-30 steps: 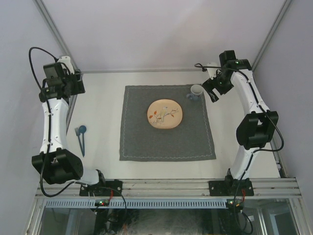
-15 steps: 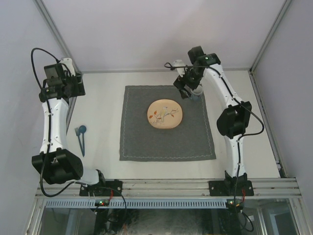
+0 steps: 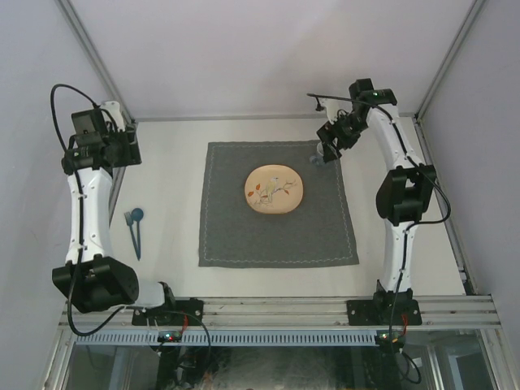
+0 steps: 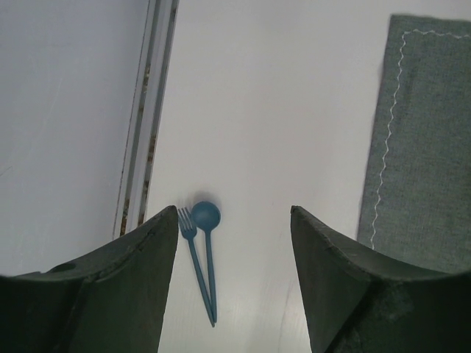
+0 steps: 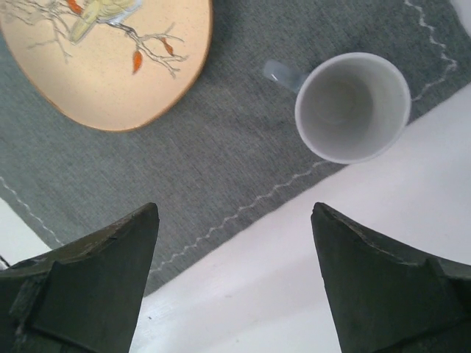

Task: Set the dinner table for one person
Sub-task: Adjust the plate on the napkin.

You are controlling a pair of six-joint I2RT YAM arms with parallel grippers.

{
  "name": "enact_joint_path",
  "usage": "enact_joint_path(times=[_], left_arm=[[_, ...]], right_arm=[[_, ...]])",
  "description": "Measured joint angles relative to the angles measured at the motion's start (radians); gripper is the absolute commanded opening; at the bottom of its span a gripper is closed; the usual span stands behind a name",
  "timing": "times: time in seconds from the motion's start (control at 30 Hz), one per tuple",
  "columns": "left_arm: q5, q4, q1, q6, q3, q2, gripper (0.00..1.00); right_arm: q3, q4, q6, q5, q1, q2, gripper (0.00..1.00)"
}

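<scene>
**Dinner table**: a large off-white rectangle with metal rail edges. It fills the middle of the top view, from the rail at the bottom to the far wall. Its surface is flat, matte and unmarked. Nothing lying on it has shifted in the last second; only the arms have moved, the left one slightly. The right arm swung in toward the upper centre of the frame and is now back out at the upper right.

**Placemat**: a dark grey square with pale wavy stitching, at the centre of the frame, lying flat.

**Plate**: cream with a bird-and-branch motif, on the upper middle of the placemat.

**Right gripper**: its fingers are spread wide and hold nothing. It hangs above the placemat's upper right corner.

**Left gripper**: its fingers are likewise wide and empty. It sits high at the upper left, looking down on the cutlery.

**Mug**: white and empty, upright on the placemat corner, near the plate but apart from it.

**Spoon** and **fork**: both blue, on the bare table at the left of the frame. Their handles meet at the lower end.

We judge the plate and mug set, and the cutlery not yet brought to the placemat.
</scene>
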Motion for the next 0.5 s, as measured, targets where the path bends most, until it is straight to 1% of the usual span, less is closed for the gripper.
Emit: enact_joint_path(times=[0.07, 0.2, 0.33, 0.5], left_arm=[[-0.008, -0.020, 0.000, 0.014, 0.000, -0.016, 0.67], [-0.013, -0.035, 0.012, 0.038, 0.000, -0.032, 0.67], [0.000, -0.051, 0.036, 0.075, 0.000, -0.038, 0.67], [0.048, -0.089, 0.037, 0.098, 0.000, -0.050, 0.68]], right_arm=[[-0.027, 0.010, 0.006, -0.047, -0.013, -0.004, 0.84], [-0.198, 0.058, 0.049, -0.117, 0.005, -0.049, 0.84], [-0.329, 0.040, 0.036, -0.122, 0.106, -0.112, 0.85], [-0.348, 0.028, -0.006, -0.130, 0.220, -0.177, 0.85]])
